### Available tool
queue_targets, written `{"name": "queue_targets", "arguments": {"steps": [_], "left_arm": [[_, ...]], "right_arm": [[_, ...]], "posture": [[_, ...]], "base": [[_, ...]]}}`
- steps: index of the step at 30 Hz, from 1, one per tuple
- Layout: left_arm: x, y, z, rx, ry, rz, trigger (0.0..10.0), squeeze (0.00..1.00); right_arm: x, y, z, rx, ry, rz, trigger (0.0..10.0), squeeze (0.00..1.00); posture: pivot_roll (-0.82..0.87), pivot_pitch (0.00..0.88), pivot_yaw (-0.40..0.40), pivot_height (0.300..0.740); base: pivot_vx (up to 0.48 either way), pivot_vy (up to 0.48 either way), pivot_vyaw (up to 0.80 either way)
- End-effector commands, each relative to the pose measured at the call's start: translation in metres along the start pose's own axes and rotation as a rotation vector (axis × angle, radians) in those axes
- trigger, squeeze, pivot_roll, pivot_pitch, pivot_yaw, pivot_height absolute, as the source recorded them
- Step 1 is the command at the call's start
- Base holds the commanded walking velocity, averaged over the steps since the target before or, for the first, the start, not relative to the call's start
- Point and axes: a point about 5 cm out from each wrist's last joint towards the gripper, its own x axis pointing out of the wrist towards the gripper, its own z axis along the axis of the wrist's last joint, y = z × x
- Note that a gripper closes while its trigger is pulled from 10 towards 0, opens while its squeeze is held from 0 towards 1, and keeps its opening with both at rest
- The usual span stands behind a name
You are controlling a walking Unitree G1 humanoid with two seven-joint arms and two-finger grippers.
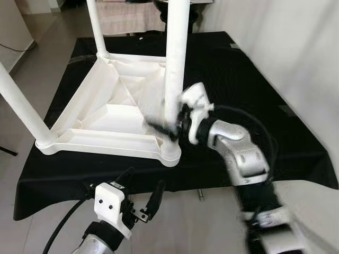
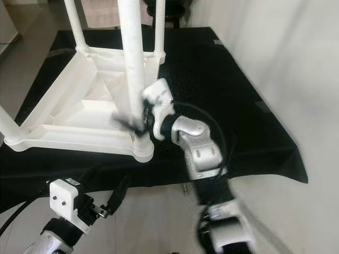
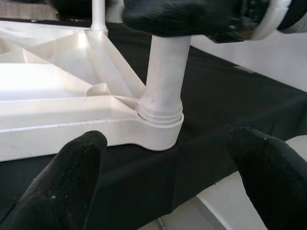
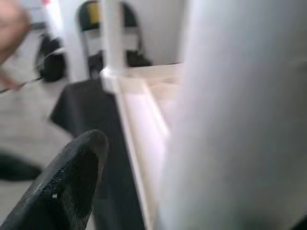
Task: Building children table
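Left gripper (image 1: 142, 197) jaws apart, right gripper (image 1: 168, 126) open around table leg (image 1: 175, 58)

bright, even daylight; the right arm (image 1: 238, 153) is motion-blurred, and the right wrist view looks perhaps out of focus.

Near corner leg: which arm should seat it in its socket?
Right. The right gripper is already at the white leg, jaws around it just above the corner socket. The left gripper hangs open, off the table's edge.
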Motion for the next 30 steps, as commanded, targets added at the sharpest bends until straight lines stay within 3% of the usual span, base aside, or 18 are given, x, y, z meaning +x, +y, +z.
{"name": "queue_targets", "arguments": {"steps": [1, 6, 10, 11, 12, 13, 14, 15, 20, 26, 30], "left_arm": [[-0.002, -0.001, -0.002, 0.001, 0.01, 0.002, 10.0, 0.0], [-0.003, -0.001, -0.002, 0.0, 0.014, 0.002, 10.0, 0.0], [-0.004, -0.001, -0.001, 0.0, 0.017, 0.001, 10.0, 0.0], [-0.004, -0.001, -0.001, 0.0, 0.017, 0.002, 10.0, 0.0], [-0.004, -0.001, -0.001, 0.0, 0.017, 0.002, 10.0, 0.0], [-0.004, -0.001, -0.001, 0.0, 0.017, 0.003, 10.0, 0.0], [-0.004, -0.001, -0.001, 0.0, 0.017, 0.003, 10.0, 0.0], [-0.004, -0.001, -0.001, 0.0, 0.017, 0.004, 10.0, 0.0], [-0.003, -0.002, -0.001, -0.002, 0.015, 0.003, 10.0, 0.0], [-0.003, -0.003, -0.001, -0.004, 0.012, 0.004, 10.0, 0.0], [-0.003, -0.003, 0.0, -0.006, 0.009, 0.006, 10.0, 0.0]], "right_arm": [[0.007, 0.003, 0.007, -0.031, -0.025, 0.083, 10.0, 0.0], [0.008, -0.003, 0.013, -0.031, -0.046, 0.124, 10.0, 0.0], [0.008, -0.013, 0.003, -0.049, 0.002, 0.154, 10.0, 0.0], [0.006, -0.015, 0.001, -0.044, 0.004, 0.174, 6.5, 0.0], [0.006, -0.015, 0.001, -0.044, 0.004, 0.174, 6.5, 0.0], [0.004, -0.016, 0.0, -0.036, -0.001, 0.197, 0.7, 0.0], [0.004, -0.016, 0.0, -0.036, -0.001, 0.197, 0.7, 0.0], [0.002, -0.016, -0.001, -0.04, 0.001, 0.232, 0.0, 0.0], [-0.006, -0.019, -0.004, -0.032, -0.015, 0.314, 0.0, 0.0], [-0.011, -0.022, -0.008, -0.027, -0.012, 0.288, 0.0, 0.0], [-0.015, -0.02, -0.014, 0.018, -0.034, 0.191, 0.0, 0.0]], "posture": [[0.04, 0.133, -0.031, 0.74], [0.04, 0.13, -0.029, 0.74], [0.05, 0.133, -0.025, 0.74], [0.05, 0.133, -0.025, 0.74], [0.05, 0.133, -0.025, 0.74], [0.05, 0.136, -0.025, 0.74], [0.05, 0.136, -0.025, 0.74], [0.05, 0.136, -0.025, 0.74], [0.05, 0.142, -0.028, 0.74], [0.04, 0.144, -0.032, 0.74], [0.04, 0.147, -0.038, 0.74]], "base": [[0.0, 0.0, 0.0], [0.0, 0.0, 0.0], [0.0, 0.0, 0.0], [0.0, 0.0, 0.0], [0.0, 0.0, 0.0], [0.0, 0.0, 0.0], [0.0, 0.0, 0.0], [0.0, 0.0, 0.0], [0.0, 0.0, 0.0], [0.0, 0.0, 0.0], [0.0, 0.0, 0.0]]}}
